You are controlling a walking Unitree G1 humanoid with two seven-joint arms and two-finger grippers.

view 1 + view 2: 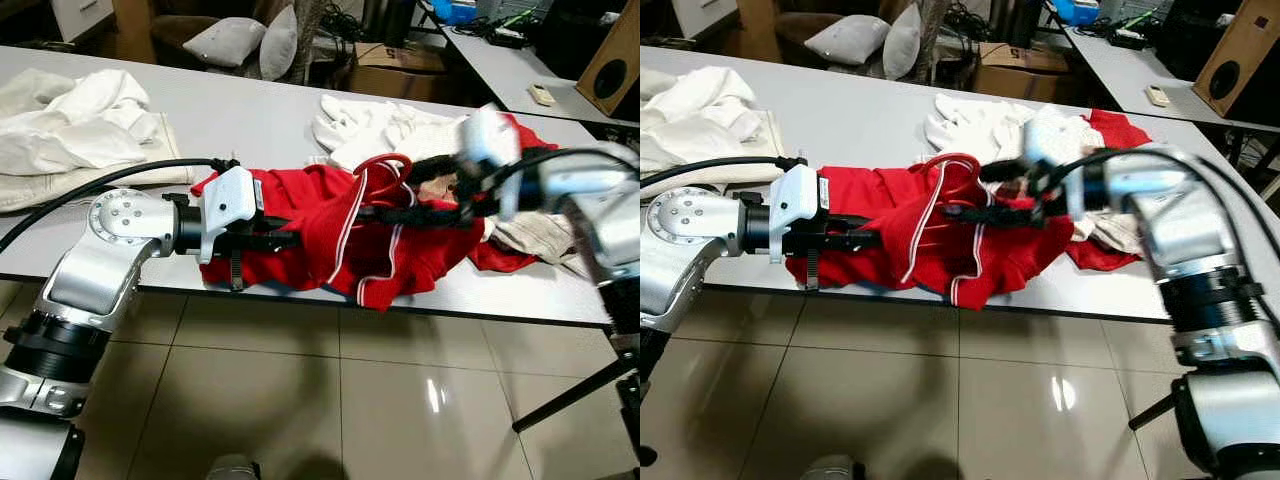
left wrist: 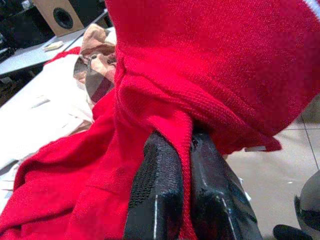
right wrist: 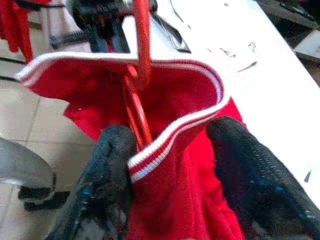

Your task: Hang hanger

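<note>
While the floor tiles (image 1: 330, 400) take up the lower half of the head views, the big thing here is the long grey table (image 1: 250, 120) running across the frame. On it, off to the robot's left, sits a heap of white cloth (image 1: 75, 125), and more white fabric (image 1: 980, 125) is bunched up near the middle, just behind the red stuff. Further back there are pillows (image 1: 245, 40), a cardboard box (image 1: 1015, 65) and a wooden speaker (image 1: 1240, 50) by a second table.

At the front edge of the table lies a red garment (image 1: 320, 235) with white trim, partly drooping over the edge. The left gripper (image 1: 275, 240) comes in from the left and is clamped tight on a fold of that red knit; in the left wrist view the two black fingers (image 2: 155, 190) are pressed together with the fabric pinched between them. The right gripper (image 1: 975, 212) reaches in from the other side, its fingers (image 3: 112, 165) spread apart with the white-trimmed collar edge (image 3: 175, 132) sitting in the gap, so not squeezing anything as far as I can tell.

The red hanger (image 1: 385, 170) is tucked into the garment's neck opening, its hook curving up out of the collar, right between the two grippers.
</note>
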